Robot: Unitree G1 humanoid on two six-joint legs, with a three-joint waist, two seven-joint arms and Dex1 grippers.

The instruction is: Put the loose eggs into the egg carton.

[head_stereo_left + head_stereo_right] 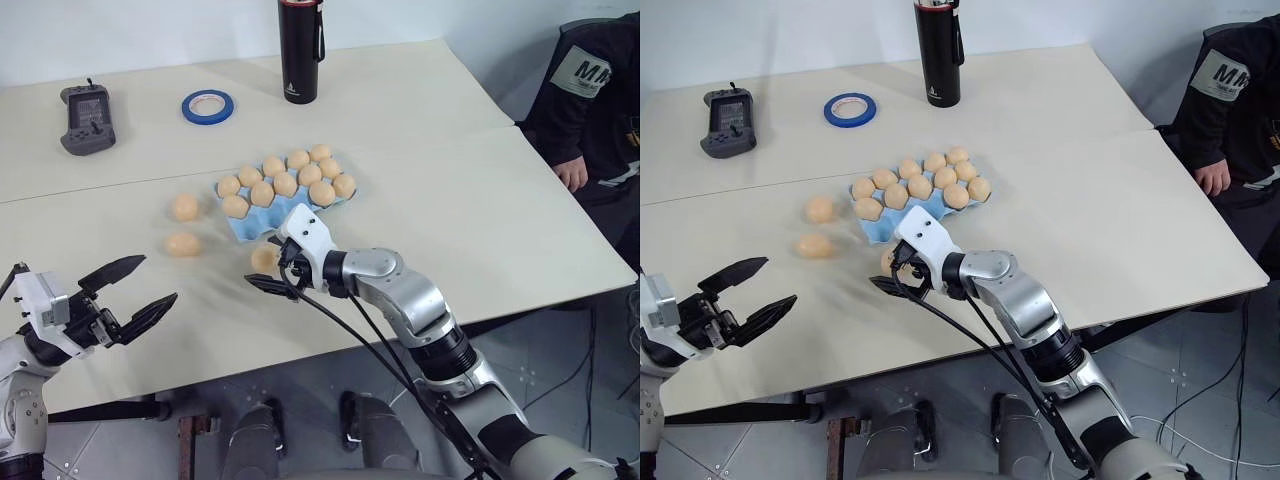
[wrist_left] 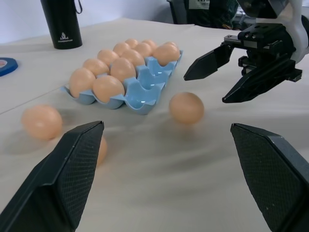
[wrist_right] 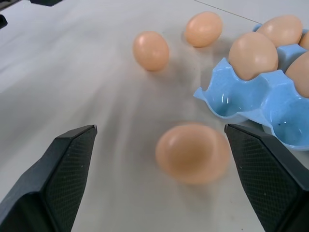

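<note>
the smooth pale tan egg [image 3: 193,152] lies loose on the beige tabletop [image 1: 480,210] just beside the light blue moulded egg carton [image 3: 251,99], between my right claw's [image 1: 268,272] spread fingers. closing off-centre could send it rolling. my left claw [image 1: 135,290] hangs open, empty, well apart.

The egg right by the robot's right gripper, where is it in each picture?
Left eye view: the egg lies on the table just below the egg carton, beside the right gripper.
Right eye view: half hidden behind the gripper.
Left wrist view: middle, right of the carton's front corner.
Right wrist view: low centre, between the fingers.
Shared landmark: the carton's empty front pockets.
</note>
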